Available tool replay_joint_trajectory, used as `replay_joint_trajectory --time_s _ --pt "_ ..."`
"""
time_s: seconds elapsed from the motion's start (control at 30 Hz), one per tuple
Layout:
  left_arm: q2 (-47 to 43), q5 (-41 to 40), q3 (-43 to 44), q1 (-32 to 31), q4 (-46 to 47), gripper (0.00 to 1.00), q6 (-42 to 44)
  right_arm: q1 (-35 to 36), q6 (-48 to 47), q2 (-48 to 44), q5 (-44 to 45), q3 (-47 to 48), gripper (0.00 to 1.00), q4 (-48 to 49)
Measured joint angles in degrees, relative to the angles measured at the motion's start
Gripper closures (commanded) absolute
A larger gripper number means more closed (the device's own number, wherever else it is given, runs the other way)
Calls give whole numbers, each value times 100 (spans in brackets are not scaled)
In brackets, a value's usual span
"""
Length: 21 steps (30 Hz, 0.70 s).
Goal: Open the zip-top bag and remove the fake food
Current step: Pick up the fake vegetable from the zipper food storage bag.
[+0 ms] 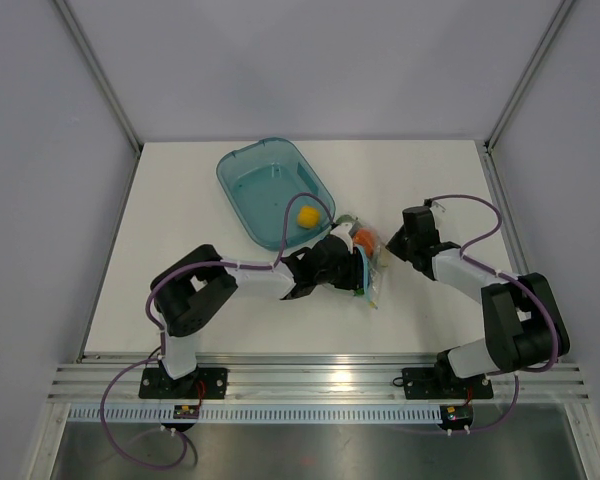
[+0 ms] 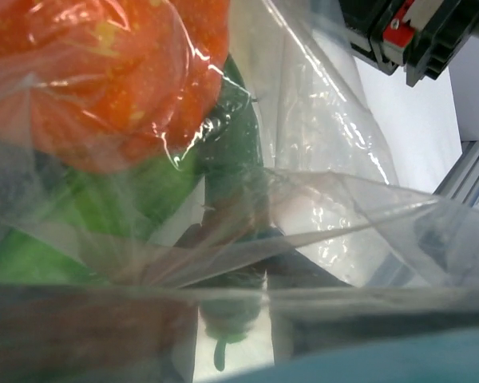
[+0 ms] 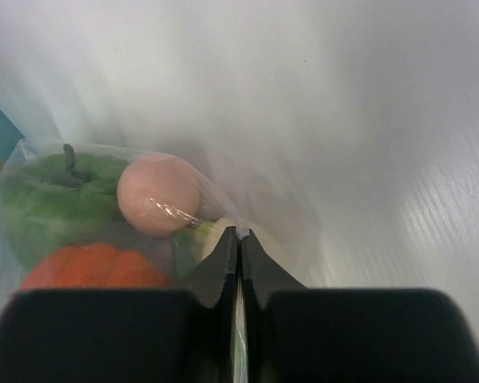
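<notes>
One zip-top bag [image 1: 371, 283] stands near the middle of the table, propped between the two grippers, with the fake food [image 1: 361, 238] bunched inside it. From above, only an orange spot and some green show through the plastic. The teal zip strip [image 1: 364, 270] runs along the side nearest the left gripper [image 1: 352, 264].

The left wrist camera sits right against the film. A big orange-red piece [image 2: 104, 72] fills its upper left, with a dark green piece [image 2: 235, 144] beside it and lighter green below. That gripper's own fingers do not show clearly there, but it stands partly open; I cannot tell whether it grips the bag.

The right wrist view shows the bag's other side: a green pepper [image 3: 40, 199] with a stem, a round peach-coloured piece [image 3: 158, 194] and a whitish piece [image 3: 265, 243]. The whitish piece lies just behind the right gripper [image 3: 238, 238], whose jaws are drawn together to a hairline at the film. Whether a fold is caught between them is unclear.

Only the overhead view shows the whole yellow lemon [image 1: 307, 215], which lies apart in a translucent teal tub [image 1: 250, 180] just behind the bag.

The table [image 1: 146, 271] is white, with an aluminium rail [image 1: 320, 378] along its near edge carrying the arm bases, and grey walls [image 1: 40, 150] enclose it.
</notes>
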Motion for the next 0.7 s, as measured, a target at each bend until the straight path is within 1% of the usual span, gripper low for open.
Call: replay_joint_trajectory --time_s 0.03,0.2,0.47,0.7 --pt "-4 2 -7 0 0 81 2 0 22 0 55 9 100 -42" --pt "-122 -24 -61 0 -52 81 9 0 129 -94 361 20 100 -273" --pt "-573 -177 -118 17 -98 81 55 15 385 -667 953 -79 100 -678" --pt "-678 -304 -116 15 -264 80 63 55 660 -841 1220 -138 100 -964"
